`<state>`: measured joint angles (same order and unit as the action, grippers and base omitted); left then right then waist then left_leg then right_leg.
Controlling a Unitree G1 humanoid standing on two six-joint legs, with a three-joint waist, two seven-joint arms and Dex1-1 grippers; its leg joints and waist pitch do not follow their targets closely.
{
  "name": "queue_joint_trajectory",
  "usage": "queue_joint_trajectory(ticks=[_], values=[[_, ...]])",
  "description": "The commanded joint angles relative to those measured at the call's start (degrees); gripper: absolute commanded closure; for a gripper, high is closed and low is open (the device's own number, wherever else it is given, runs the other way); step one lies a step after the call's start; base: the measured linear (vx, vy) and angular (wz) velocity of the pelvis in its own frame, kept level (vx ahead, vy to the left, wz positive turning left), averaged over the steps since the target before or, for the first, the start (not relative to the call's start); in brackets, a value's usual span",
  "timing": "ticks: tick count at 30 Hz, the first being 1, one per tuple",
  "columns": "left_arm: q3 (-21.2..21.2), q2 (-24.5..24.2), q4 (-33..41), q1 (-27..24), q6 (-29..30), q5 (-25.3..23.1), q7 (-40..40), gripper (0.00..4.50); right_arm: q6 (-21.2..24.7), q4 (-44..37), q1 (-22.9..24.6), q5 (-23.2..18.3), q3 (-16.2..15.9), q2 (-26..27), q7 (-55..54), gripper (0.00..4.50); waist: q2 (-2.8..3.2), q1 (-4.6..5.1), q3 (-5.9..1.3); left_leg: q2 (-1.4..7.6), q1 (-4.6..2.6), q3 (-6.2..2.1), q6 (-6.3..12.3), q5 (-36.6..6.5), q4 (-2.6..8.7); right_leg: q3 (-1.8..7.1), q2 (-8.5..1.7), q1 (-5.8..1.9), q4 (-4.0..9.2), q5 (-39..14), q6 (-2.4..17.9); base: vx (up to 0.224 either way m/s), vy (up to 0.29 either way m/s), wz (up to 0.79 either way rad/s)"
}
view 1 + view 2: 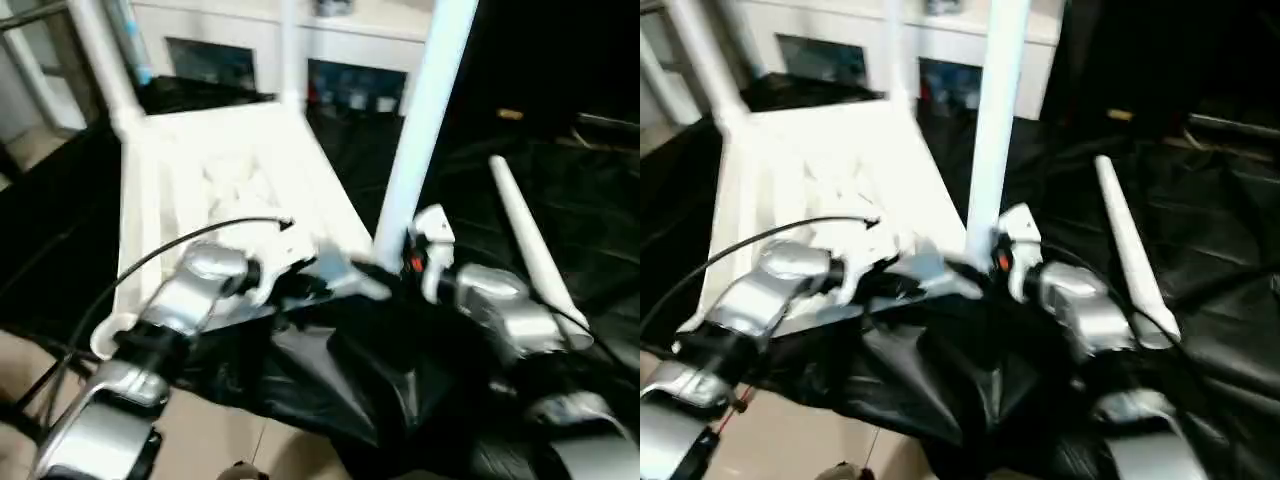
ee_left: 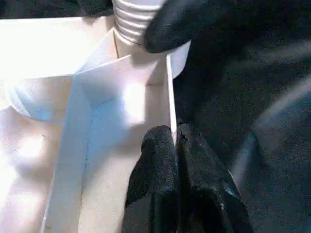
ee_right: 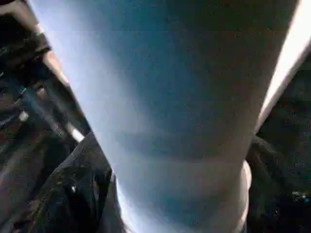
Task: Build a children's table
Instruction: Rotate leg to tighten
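Pale floor tiles (image 1: 215,440) are showing at the near left, and a crinkled black sheet (image 1: 330,390) is covering the ground from there across to the far right.

The white tabletop (image 1: 235,190) is lying upside down on that sheet, left of centre, with its ribbed underside facing up. Legs are standing up from its corner sockets: one at the far left corner (image 1: 105,60), one at the far middle (image 1: 289,50), and a thick one at the near right corner (image 1: 425,110).

The left claw (image 2: 174,141) is pinched shut on the thin edge wall of the tabletop, just beside the near right corner socket, where the ribbed base of that leg (image 2: 136,19) is sitting.

Behind the tabletop, a white cabinet with glass doors (image 1: 300,60) is running along the back of the room.

The right claw (image 1: 425,250) is sitting at the foot of the near right leg. The leg is looming close in front of its wrist camera, and I cannot tell whether its fingers are open or gripping.

Further right, a loose tapered leg (image 1: 535,250) is lying on the black sheet.
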<state>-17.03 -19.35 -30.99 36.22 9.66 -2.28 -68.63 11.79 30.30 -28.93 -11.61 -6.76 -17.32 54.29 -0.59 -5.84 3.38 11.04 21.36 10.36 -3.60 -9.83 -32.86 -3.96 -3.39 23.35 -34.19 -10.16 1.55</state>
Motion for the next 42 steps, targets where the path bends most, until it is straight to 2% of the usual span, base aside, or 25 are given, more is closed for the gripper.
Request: queue_joint_trajectory(ticks=[1, 6, 8, 9, 12, 19, 23, 25, 28, 30, 33, 37, 38, 39, 42], values=[[-2.37, 1.93, 3.42, 0.82, -3.39, 3.42, -5.26, 4.5, 1.38, -2.27, 0.37, 0.43, -2.46, -0.45, 2.01, 0.92, 0.11, 0.23, -4.08, 2.65, -1.0, -0.35, 3.66, -8.27, 3.07, 2.99, -4.74, -3.48, 3.35, -6.9, 12.82, 0.0, 0.0, 0.0], [-3.08, 0.69, 4.05, 0.0, -4.01, 3.97, -8.53, 4.5, 2.1, -5.15, 2.1, 0.66, -3.3, -1.89, 3.91, 0.92, 0.02, 0.21, -4.14, 2.55, -0.94, -0.43, 2.97, -8.73, 3.04, 3.01, -4.78, -3.45, 3.39, -7.82, 12.32, 0.0, 0.0, 0.0], [-3.42, 0.36, 4.13, -0.33, -4.71, 3.84, -9.2, 4.5, 2.69, -6.24, 2.64, 0.22, -3.37, -2.18, 4.65, 1.09, 0.03, 0.14, -4.21, 2.53, -0.86, -0.48, 3.08, -8.21, 3.0, 2.98, -4.74, -3.5, 3.26, -7.36, 12.14, 0.0, 0.0, 0.0], [-3.41, 0.34, 3.81, -0.44, -5.14, 3.64, -9.61, 4.5, 3.59, -7.7, 3.28, -0.17, -3.52, -2.64, 5.55, 1.19, 0.26, 0.08, -4.2, 2.53, -0.95, -0.47, 3.11, -8.16, 2.96, 2.98, -4.68, -3.44, 3.29, -7.1, 12.15, 0.0, 0.0, 0.0], [-3.51, 0.35, 3.26, -0.38, -5.76, 3.27, -9.8, 4.5, 4.6, -8.93, 3.91, -0.39, -3.9, -3.19, 6.1, 1.45, 0.13, -0.12, -4.22, 2.54, -0.9, -0.51, 3.06, -8.11, 2.94, 2.97, -4.72, -3.47, 3.26, -7.21, 12.06, 0.0, 0.0, 0.0], [-3.1, 0.83, 1.61, 0.01, -6.29, 2.37, -7.98, 4.5, 4.94, -8.66, 4.91, 0.14, -3.38, -2.23, 4.02, 1.62, -0.08, -0.1, -4.11, 2.46, -0.93, -0.51, 2.39, -9.26, 2.94, 2.98, -4.77, -3.33, 3.55, -10.19, 11.33, 0.0, 0.0, 0.0], [-1.82, 2.59, -1.46, 1.3, -5.68, 0.8, -2.3, 4.5, 3.63, -5.08, 4.4, 1.74, -1.42, 0.59, -3.22, 1.64, -0.02, 0.18, -3.94, 2.33, -1.1, -0.59, 1.27, -10.77, 3.03, 2.97, -4.88, -3.14, 3.94, -13.15, 10.78, 0.0, 0.0, 0.0], [-0.65, 4.24, -3.6, 2.4, -4.6, 0.29, 2.21, 4.5, 2.54, -0.95, 3.05, 3.11, 0.43, 3.1, -10.71, 1.64, -0.08, 0.48, -3.97, 2.22, -1.1, -0.71, 0.48, -11.18, 3.1, 2.97, -4.89, -3.23, 3.97, -14.19, 10.45, 0.0, 0.0, 0.0], [0.66, 7.51, -7.64, 4.85, -3.27, -1.59, 11.72, 4.5, 3.19, 5.94, 0.2, 3.56, 3.23, 7.73, -21.66, 1.65, -0.01, 1.6, -3.77, 2.1, -1.06, -0.85, -0.4, -12.92, 3.17, 2.98, -4.85, -3.05, 4.18, -17.29, 10.07, 0.0, 0.0, 0.0], [0.91, 8.63, -8.92, 5.7, -2.43, -2.37, 14.99, 4.5, 3.23, 8.05, -0.87, 3.3, 4.36, 9.61, -25.47, 1.65, -0.06, 1.87, -3.8, 1.85, -1.05, -0.83, -0.48, -13.28, 3.01, 3.01, -4.92, -3.17, 4.59, -19.07, 9.34, 0.0, 0.0, 0.0], [2.03, 12.13, -10.38, 7.08, 0.51, -3.83, 23.55, 4.5, 3.01, 14.07, -4.24, 2.52, 7.12, 14.76, -35.73, 1.65, 0.05, 2.42, -3.86, 1.94, -1.02, -0.85, -0.26, -12.2, 3.0, 3.04, -4.77, -3.03, 4.18, -16.87, 10.05, 0.0, 0.0, 0.0], [2.22, 13.3, -11.09, 7.42, 0.48, -4.13, 24.97, 4.5, 0.13, 16.84, -5.54, 4.34, 6.75, 16.05, -37.6, 1.65, -0.06, 2.41, -4.04, 1.86, -0.86, -0.77, 0.68, -11.73, 2.84, 3.02, -4.82, -3.24, 4.23, -15.67, 10.05, 0.0, 0.0, 0.0], [2.03, 13.6, -10.79, 7.11, 0.11, -4.06, 24.65, 4.5, -1.05, 17.31, -5.61, 4.7, 6.37, 16.34, -36.95, 1.1, -0.15, 2.46, -4.0, 1.85, -0.83, -0.74, 0.94, -11.59, 2.85, 3.03, -4.72, -3.23, 4.2, -15.16, 10.07, 0.0, 0.0, 0.0], [1.81, 13.7, -10.43, 6.65, -0.09, -3.99, 24.22, 4.5, -1.91, 17.28, -5.55, 4.44, 6.34, 16.6, -35.48, 0.96, -0.19, 2.42, -3.95, 1.84, -0.8, -0.72, 1.41, -11.76, 2.86, 2.99, -4.77, -3.27, 4.18, -14.86, 10.26, 0.0, 0.0, 0.0], [1.66, 13.56, -10.35, 5.94, -0.53, -3.92, 24.3, 4.5, -2.38, 16.76, -5.54, 3.58, 6.51, 16.57, -32.02, 0.9, -0.09, 2.44, -3.84, 1.9, -0.89, -0.75, 1.71, -12.77, 2.92, 2.97, -4.78, -3.21, 4.38, -16.51, 10.07, 0.0, 0.0, 0.0]])
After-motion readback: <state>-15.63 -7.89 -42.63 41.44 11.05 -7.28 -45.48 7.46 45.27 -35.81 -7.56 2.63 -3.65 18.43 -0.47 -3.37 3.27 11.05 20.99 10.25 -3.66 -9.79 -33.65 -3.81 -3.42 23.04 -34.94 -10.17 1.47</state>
